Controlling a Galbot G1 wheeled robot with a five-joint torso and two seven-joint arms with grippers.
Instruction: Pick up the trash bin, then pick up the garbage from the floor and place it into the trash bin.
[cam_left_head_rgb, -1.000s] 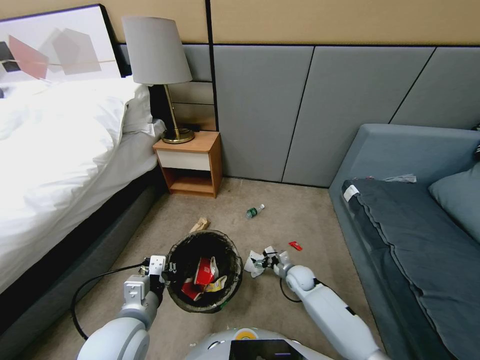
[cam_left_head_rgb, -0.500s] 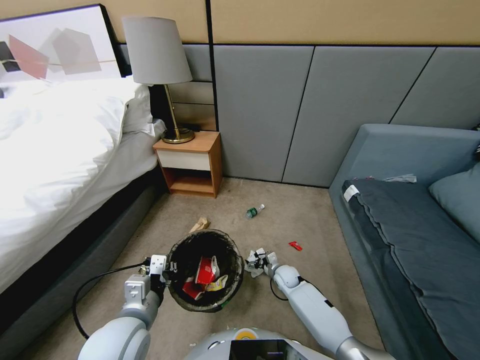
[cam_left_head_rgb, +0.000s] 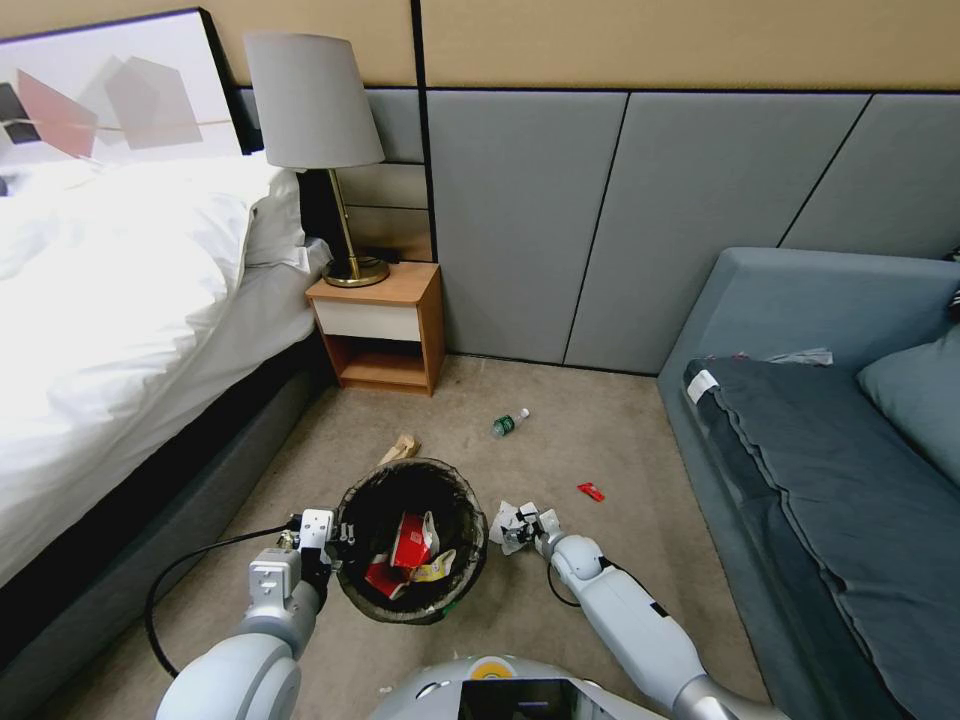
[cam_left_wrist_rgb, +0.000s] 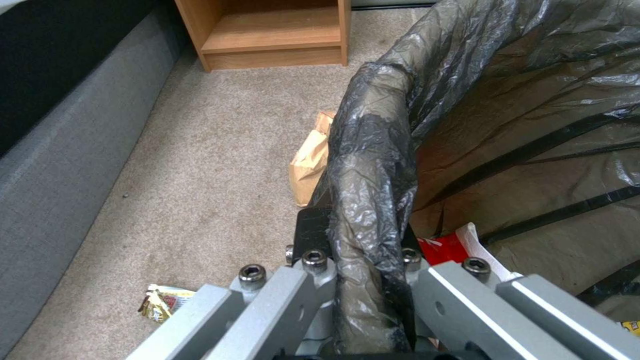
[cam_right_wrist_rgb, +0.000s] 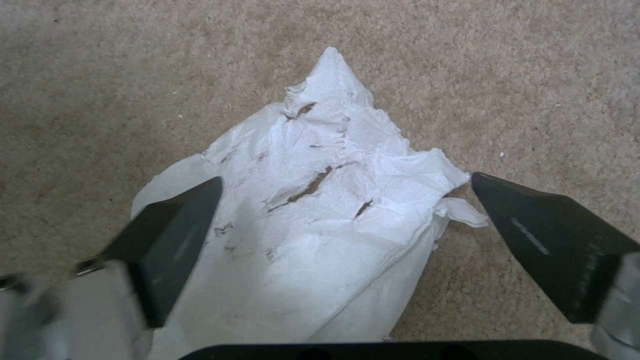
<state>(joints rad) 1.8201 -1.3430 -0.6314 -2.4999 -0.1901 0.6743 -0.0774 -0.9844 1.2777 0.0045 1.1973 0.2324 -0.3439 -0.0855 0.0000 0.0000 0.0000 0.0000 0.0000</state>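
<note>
White paper wad sits on the carpet between the right gripper's spread fingers, not grabbed yet; left gripper is clamped on the bin rim.

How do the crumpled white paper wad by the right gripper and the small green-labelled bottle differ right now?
The crumpled white paper wad lies beside the black bag-lined trash bin, between the open right gripper's fingers; the small green-labelled bottle lies farther off, untouched. The wad is flat and torn; the bottle is rigid. Both rest on carpet.
</note>
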